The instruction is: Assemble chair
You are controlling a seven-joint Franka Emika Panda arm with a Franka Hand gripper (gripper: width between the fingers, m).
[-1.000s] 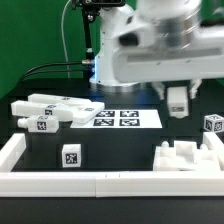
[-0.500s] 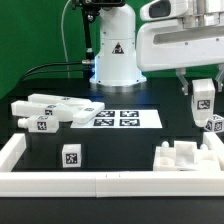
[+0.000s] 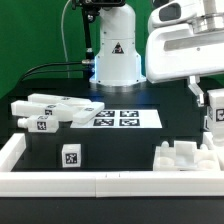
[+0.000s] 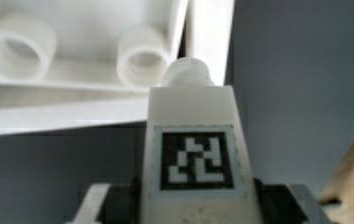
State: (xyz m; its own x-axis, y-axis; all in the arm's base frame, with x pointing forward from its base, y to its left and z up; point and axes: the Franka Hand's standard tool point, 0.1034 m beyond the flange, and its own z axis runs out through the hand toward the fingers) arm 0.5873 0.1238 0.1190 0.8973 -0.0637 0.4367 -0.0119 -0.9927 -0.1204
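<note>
Since half a second ago we see the tool point(image 3: 212, 98) shifted farther to the exterior view's right of the marker board point(image 3: 117, 118). Left of that board, tagged chair bars point(image 3: 45, 108) lie on the worktop point(image 3: 120, 140); well right of it, the tool clamps a tagged chair leg point(image 4: 195, 140).

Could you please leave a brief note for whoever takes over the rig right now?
Claw: shut on a tagged part, raised above the table at the exterior view's right.
Other parts: pile at the exterior view's left; cube and blocky piece near the rail.
Done: one part picked up; nothing seen joined.
Left: all the joining.
</note>
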